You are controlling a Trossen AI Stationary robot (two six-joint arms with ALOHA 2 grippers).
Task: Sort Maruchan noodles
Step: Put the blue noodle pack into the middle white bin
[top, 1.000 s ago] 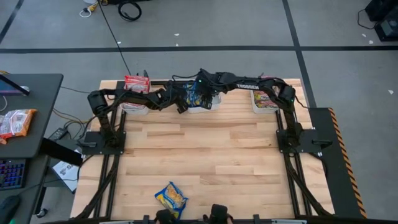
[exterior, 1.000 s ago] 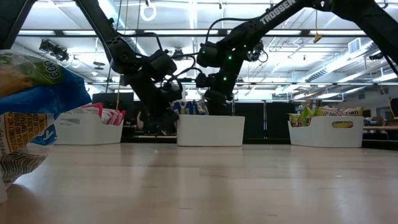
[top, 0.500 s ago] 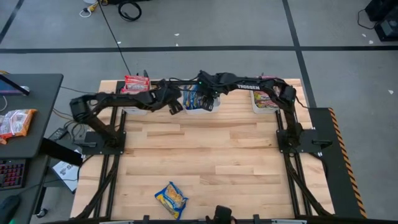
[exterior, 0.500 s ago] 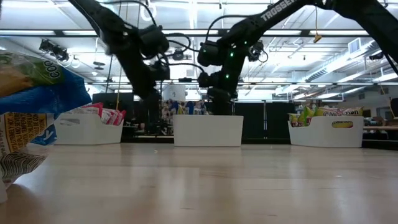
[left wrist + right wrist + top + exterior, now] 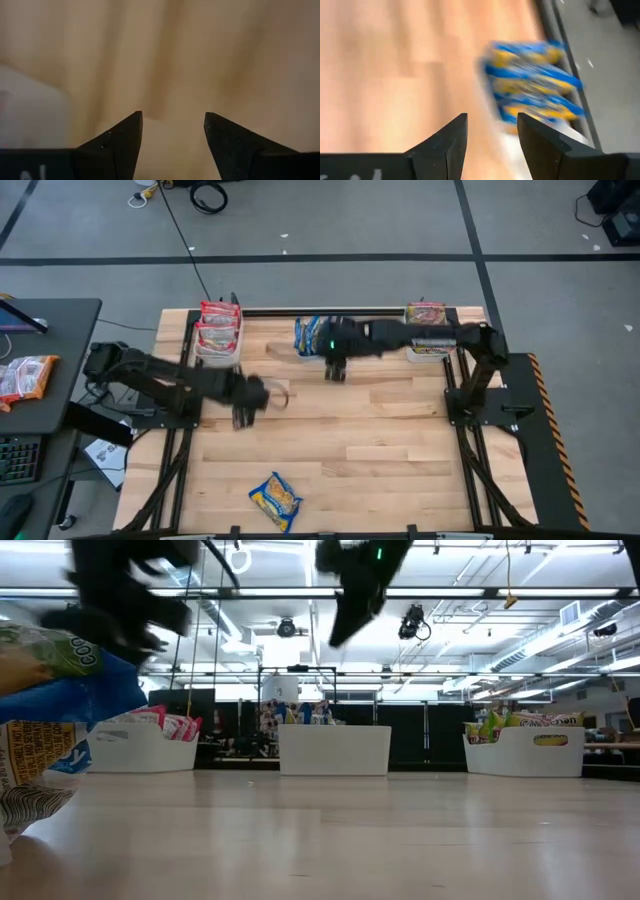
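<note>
Nearest your low camera lies one blue-and-yellow noodle packet (image 5: pixel 275 500), alone at the near edge of the table (image 5: pixel 380 470) and well apart from both grippers; I judge it the last one unsorted, which would explain why both arms are away from the bins. The left gripper (image 5: pixel 242 402) hangs over bare wood about midway up the table, the packet nearer you than it and a little to its right; in its wrist view its fingers (image 5: pixel 125 135) stand apart with nothing between them. Farther back, the right gripper (image 5: pixel 336 369) hovers just in front of the middle bin (image 5: pixel 312 352), its jaws likewise parted and empty, with the blue-and-yellow packets in that bin (image 5: pixel 535 85) just beyond its fingertips. Along the far edge you have three white bins, one per kind: the left bin (image 5: pixel 218 348) holds red packets (image 5: pixel 220 325), at least two showing, the middle one the blue-and-yellow kind, several but too crowded to count, and the right bin (image 5: pixel 428 352) the silvery-green kind (image 5: pixel 426 315), count unclear.
</note>
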